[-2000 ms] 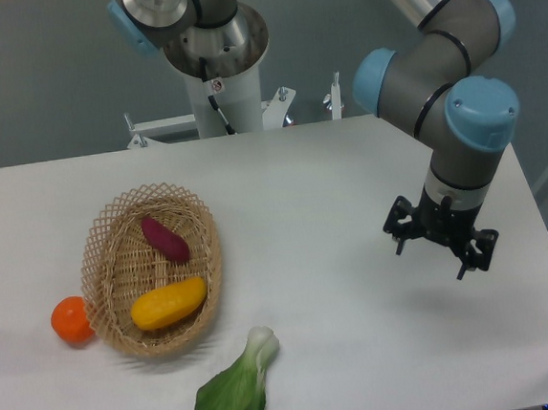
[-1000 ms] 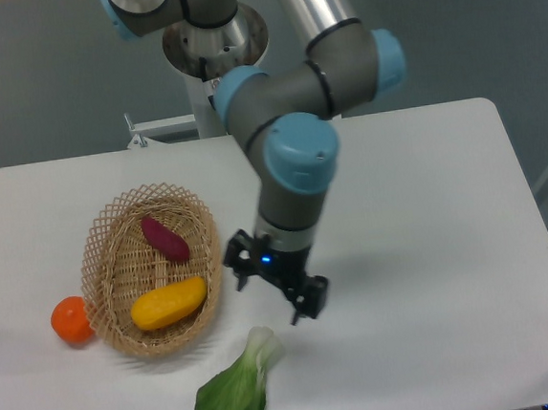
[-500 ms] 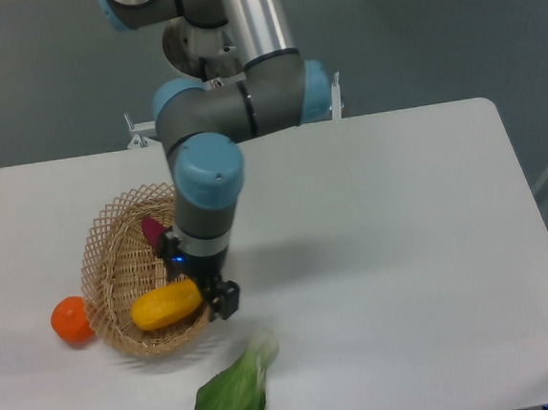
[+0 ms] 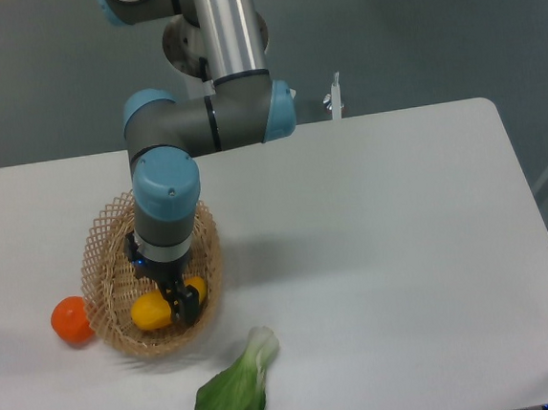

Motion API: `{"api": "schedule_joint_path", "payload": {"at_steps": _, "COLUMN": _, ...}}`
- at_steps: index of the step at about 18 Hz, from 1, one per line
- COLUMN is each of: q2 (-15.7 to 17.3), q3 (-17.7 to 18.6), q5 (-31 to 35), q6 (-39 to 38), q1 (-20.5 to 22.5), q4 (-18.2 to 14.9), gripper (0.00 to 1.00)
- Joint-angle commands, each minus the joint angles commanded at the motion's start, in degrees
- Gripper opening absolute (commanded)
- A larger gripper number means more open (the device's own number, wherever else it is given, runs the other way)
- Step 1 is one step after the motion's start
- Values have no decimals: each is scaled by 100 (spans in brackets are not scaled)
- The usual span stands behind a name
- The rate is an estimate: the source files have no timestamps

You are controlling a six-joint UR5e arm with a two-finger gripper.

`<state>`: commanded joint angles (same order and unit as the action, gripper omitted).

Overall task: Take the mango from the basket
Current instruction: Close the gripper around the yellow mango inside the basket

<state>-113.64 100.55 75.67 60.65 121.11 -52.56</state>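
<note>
The light tan wicker basket [image 4: 96,247] stands at the left of the table. The yellow-orange mango [image 4: 148,313] lies in its near end. My gripper [image 4: 173,296] is still above the basket, right over the middle of the mango. It is open, with one dark finger [image 4: 184,306] crossing in front of the fruit and the other hidden behind it under the wrist. The mango shows on both sides of that finger. The dark purple-red root is hidden behind my arm.
A round orange fruit [image 4: 71,319] lies on the table against the basket's left side. A green leafy bok choy [image 4: 236,388] lies in front of the basket near the table's front edge. The arm's base stands behind the table.
My arm has swept from the right side of the table to the left, reached the basket, and is lowering the gripper toward the mango. The mango and basket have not moved.
</note>
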Motion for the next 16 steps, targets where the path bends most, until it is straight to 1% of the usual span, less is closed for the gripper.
{"api": "schedule_joint_path", "payload": {"at_steps": 2, "q2": -97, "q3": -9, "q5": 17, "q6": 0, "q1": 0, "q4": 9, "gripper": 100}}
{"api": "schedule_joint_path", "payload": {"at_steps": 5, "q2": -132, "q3": -9, "q5": 62, "q6": 9, "q1": -9, "q4": 26, "gripper": 100}}
{"api": "schedule_joint_path", "payload": {"at_steps": 9, "q2": -316, "q3": -9, "q5": 184, "q6": -26, "q1": -114, "q4": 325, "gripper": 100}}
{"api": "schedule_joint_path", "payload": {"at_steps": 13, "q2": -431, "q3": 0, "q5": 395, "q6": -44, "q1": -237, "q4": 343, "gripper": 100}}
{"api": "schedule_joint_path", "payload": {"at_steps": 16, "q2": -440, "q3": 9, "q5": 413, "q6": -70, "q1": -316, "q4": 334, "gripper": 100}}
